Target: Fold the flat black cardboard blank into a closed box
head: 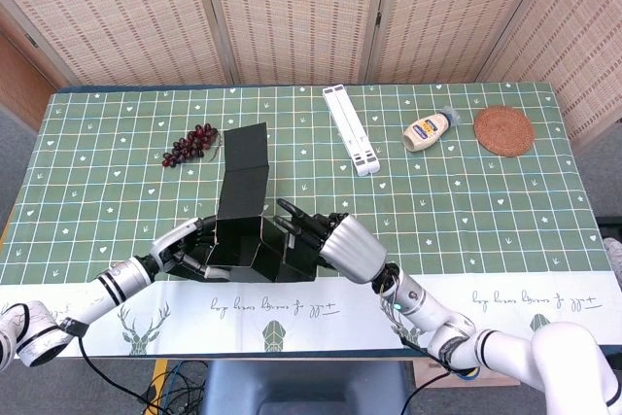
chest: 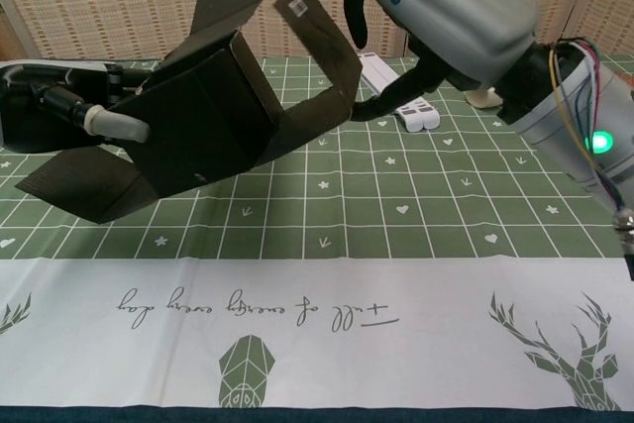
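The black cardboard box [head: 255, 236] is partly folded and held tilted above the table. In the chest view the black cardboard box [chest: 203, 126] shows a formed body, a long lid flap rising behind it and a loose flap hanging at the lower left. My left hand [head: 183, 246] grips its left side; in the chest view the left hand [chest: 59, 111] has its thumb across the front wall. My right hand [head: 335, 240] has its fingers spread against the right-hand flap [chest: 319, 64]. In the chest view the right hand [chest: 436, 7] presses that flap, which leans inward over the body.
Purple grapes [head: 190, 143] lie behind the box on the left. A white folded stand [head: 351, 129], a mayonnaise bottle [head: 429, 129] and a round woven coaster [head: 503, 130] sit along the far side. A white runner [chest: 317, 324] with deer prints covers the near edge.
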### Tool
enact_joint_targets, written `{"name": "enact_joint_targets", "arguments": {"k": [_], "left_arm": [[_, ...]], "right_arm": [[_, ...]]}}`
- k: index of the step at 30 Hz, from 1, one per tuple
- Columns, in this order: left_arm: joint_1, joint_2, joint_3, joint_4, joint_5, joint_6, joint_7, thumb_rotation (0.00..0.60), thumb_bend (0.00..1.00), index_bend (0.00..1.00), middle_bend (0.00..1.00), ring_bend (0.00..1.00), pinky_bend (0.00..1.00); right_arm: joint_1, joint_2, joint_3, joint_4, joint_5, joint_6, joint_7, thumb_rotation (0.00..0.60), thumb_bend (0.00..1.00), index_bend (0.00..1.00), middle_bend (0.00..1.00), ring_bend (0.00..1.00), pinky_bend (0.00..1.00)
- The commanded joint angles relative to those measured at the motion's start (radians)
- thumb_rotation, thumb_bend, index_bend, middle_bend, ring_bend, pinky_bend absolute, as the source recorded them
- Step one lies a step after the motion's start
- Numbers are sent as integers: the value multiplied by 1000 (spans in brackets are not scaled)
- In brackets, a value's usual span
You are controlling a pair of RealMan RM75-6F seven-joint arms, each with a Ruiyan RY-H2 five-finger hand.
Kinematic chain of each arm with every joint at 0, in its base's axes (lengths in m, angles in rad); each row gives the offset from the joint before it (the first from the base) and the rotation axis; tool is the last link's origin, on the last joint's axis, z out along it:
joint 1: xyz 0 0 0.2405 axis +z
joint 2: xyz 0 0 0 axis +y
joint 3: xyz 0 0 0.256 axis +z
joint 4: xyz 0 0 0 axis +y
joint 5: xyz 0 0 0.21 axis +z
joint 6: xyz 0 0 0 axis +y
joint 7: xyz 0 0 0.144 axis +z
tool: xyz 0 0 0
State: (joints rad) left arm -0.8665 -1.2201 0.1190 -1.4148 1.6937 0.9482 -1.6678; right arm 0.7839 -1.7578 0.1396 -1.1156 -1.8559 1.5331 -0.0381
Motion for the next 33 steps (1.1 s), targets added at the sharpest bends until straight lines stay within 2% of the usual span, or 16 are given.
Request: {"name": "enact_joint_targets", "arguments": {"k": [1,8,16,20,23,30,33], "left_arm": [[4,-6,-3,-7,-19,-9,69,600,99,243,189,418,556],[8,-23,-18,-24,-62,-39,213,600,99,243,190,417,556],[20,-65,-45,-45,-123,-74,412,600,99,241,189,412,556],[27,-95,-57,-52,-151,-89,514,600,99,236,189,410,557],[37,-125,-68,-51,-176,-94,589,600,99,234,189,409,556],[52,-186,-87,-39,-217,-106,751,600,99,231,189,409,556],[59,-208,-95,-36,-235,-111,812,600,99,228,189,409,556]], "right_arm": [[12,14,0,-24,-3,-18,-4,600,96,0,0,601,894],[39,53,-10,-83,0,-94,-50,600,96,0,0,601,893],[73,43,-38,-89,-15,-166,-80,600,126,0,19,604,894],[85,23,-61,-59,-19,-207,-90,600,155,0,68,619,894],[90,-2,-74,-25,-16,-224,-80,600,215,0,105,633,894],[99,-50,-111,63,-12,-268,-59,600,221,3,158,650,893],[100,-60,-127,92,-14,-278,-48,600,237,36,180,660,893]]}}
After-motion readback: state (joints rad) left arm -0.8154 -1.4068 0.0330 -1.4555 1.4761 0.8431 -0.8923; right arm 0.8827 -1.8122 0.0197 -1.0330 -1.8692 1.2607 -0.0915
